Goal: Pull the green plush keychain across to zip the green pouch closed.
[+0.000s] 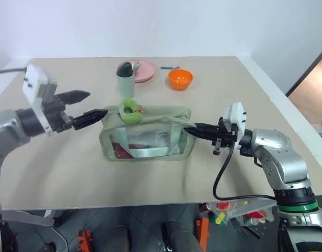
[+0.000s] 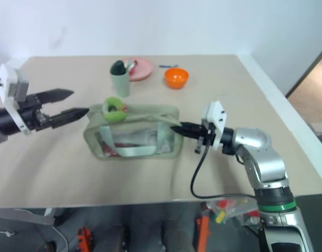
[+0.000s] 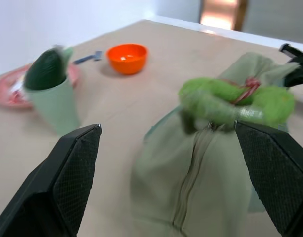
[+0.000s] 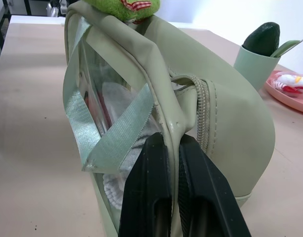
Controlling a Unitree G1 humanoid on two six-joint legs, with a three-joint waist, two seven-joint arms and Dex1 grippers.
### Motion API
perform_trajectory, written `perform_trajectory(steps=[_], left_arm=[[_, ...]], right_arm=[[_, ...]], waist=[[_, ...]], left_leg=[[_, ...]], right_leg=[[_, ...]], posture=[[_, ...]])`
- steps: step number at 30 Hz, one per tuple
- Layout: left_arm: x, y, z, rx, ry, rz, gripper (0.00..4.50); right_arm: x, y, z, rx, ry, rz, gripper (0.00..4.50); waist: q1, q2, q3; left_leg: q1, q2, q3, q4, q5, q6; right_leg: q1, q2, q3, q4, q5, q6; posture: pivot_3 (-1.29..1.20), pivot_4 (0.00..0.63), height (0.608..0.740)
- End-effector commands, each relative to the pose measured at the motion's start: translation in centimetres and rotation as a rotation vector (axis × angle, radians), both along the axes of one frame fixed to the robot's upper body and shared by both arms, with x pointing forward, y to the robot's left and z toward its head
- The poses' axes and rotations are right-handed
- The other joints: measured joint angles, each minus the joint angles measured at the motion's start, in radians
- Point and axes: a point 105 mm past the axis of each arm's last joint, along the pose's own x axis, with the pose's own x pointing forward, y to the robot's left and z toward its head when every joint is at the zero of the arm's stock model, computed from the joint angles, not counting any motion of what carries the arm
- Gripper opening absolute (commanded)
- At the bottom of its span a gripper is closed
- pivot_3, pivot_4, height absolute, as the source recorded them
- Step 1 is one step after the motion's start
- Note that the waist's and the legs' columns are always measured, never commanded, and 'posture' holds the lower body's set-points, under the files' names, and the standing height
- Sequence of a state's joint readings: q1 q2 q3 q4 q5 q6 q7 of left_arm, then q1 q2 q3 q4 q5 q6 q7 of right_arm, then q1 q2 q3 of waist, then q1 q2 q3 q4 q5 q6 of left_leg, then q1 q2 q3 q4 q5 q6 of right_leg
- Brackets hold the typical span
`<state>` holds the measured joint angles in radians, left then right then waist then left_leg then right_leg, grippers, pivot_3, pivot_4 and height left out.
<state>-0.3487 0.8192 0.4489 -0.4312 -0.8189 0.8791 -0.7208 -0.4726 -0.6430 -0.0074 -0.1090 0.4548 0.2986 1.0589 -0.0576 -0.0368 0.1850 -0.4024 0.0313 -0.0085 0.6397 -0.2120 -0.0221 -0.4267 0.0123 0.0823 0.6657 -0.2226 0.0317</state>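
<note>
The green pouch [image 1: 146,134] lies near the middle of the table [image 1: 72,178], its clear window toward the robot, and I take it as my landmark. The right gripper [image 1: 191,131] has its two black fingers pressed together on the fabric edge at the pouch's right end, just beside the end of the zipper; I judge it is there to anchor the bag, so that the slider can be drawn along without dragging the whole pouch. The green plush keychain [image 1: 130,111] sits on top of the pouch at its left end, where the zipper seems to finish, and the teeth I can see in the right wrist view look parted, so the closing appears still to be done. The left gripper [image 1: 93,107] hangs in the air just to the left of the pouch with its fingers spread wide and nothing between them; the charm is free, lying loose on the fabric. Behind the pouch stands a sage-green cup [image 1: 125,83] with a dark object in it, beyond it a pink plate [image 1: 144,70], and to the right of the plate an orange bowl [image 1: 180,79]; they are well apart from the work and not in the way. I can read no brand, label or writing on the pouch or on the dishes.
</note>
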Motion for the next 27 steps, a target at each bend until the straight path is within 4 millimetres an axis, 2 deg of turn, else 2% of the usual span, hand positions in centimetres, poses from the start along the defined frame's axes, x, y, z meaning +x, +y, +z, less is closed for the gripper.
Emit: perform_trajectory(steps=[1,5,12,15,21,25,26,27], left_arm=[[-2.0,-0.2,-0.3,-0.036,-0.036,0.044,4.45],[-2.8,-0.9,-2.1,-0.076,0.000,0.065,4.45],[-2.0,-2.4,-4.3,-0.097,0.037,0.049,4.45],[-1.4,-2.9,-5.5,-0.090,0.069,0.041,3.69],[-0.6,-3.3,-5.4,-0.110,0.046,0.036,1.67],[0.0,-3.6,-5.0,-0.118,0.027,0.027,0.27],[0.1,-3.6,-4.9,-0.119,0.025,0.024,0.01],[0.2,-3.8,-4.9,-0.120,0.026,0.017,0.00]], right_arm=[[0.1,-0.1,0.4,0.000,-0.027,0.004,0.00],[0.4,-0.1,0.5,-0.002,-0.032,0.006,0.00],[0.7,0.2,0.6,-0.006,-0.038,0.020,0.00],[0.8,0.2,0.7,-0.005,-0.042,0.018,0.00],[0.7,0.0,0.8,0.029,0.025,0.024,0.00],[-0.7,0.0,0.6,-0.070,0.061,0.093,1.40],[-1.0,0.0,0.6,-0.084,0.066,0.103,1.74],[-1.2,0.1,1.0,-0.087,0.057,0.104,2.09]], waist=[[-0.001,0.000,0.000],[0.003,0.000,0.000],[0.007,0.000,0.000],[0.007,0.000,0.000],[0.007,0.000,0.000],[0.009,0.000,0.000],[0.010,0.000,0.000],[0.010,0.000,0.000]], left_leg=[[0.000,0.000,0.000,0.000,0.000,0.000],[0.001,0.000,0.000,0.000,0.000,0.000],[0.004,-0.001,0.003,0.001,0.001,0.000],[0.004,-0.001,0.003,0.002,0.002,0.000],[0.004,0.000,0.003,0.000,0.001,0.000],[0.004,-0.001,0.002,0.000,0.001,0.000],[0.003,-0.001,0.003,0.000,0.001,0.000],[0.003,-0.001,0.003,0.000,0.001,0.000]], right_leg=[[0.000,0.000,0.000,0.000,0.000,0.000],[0.001,0.000,0.000,0.000,0.000,0.000],[0.003,0.000,0.002,0.000,0.000,-0.006],[0.003,0.000,0.003,0.000,0.000,-0.006],[0.002,0.001,0.002,0.000,0.000,-0.005],[0.002,0.001,0.002,0.000,0.000,-0.005],[0.002,0.000,0.002,0.000,0.000,-0.005],[0.002,0.000,0.002,0.000,0.000,-0.005]], posture=[[0.00,0.150,0.740],[0.00,0.150,0.740],[0.00,0.150,0.740],[0.00,0.150,0.740],[0.00,0.150,0.740],[0.00,0.150,0.740],[0.00,0.150,0.740],[0.00,0.150,0.740]])
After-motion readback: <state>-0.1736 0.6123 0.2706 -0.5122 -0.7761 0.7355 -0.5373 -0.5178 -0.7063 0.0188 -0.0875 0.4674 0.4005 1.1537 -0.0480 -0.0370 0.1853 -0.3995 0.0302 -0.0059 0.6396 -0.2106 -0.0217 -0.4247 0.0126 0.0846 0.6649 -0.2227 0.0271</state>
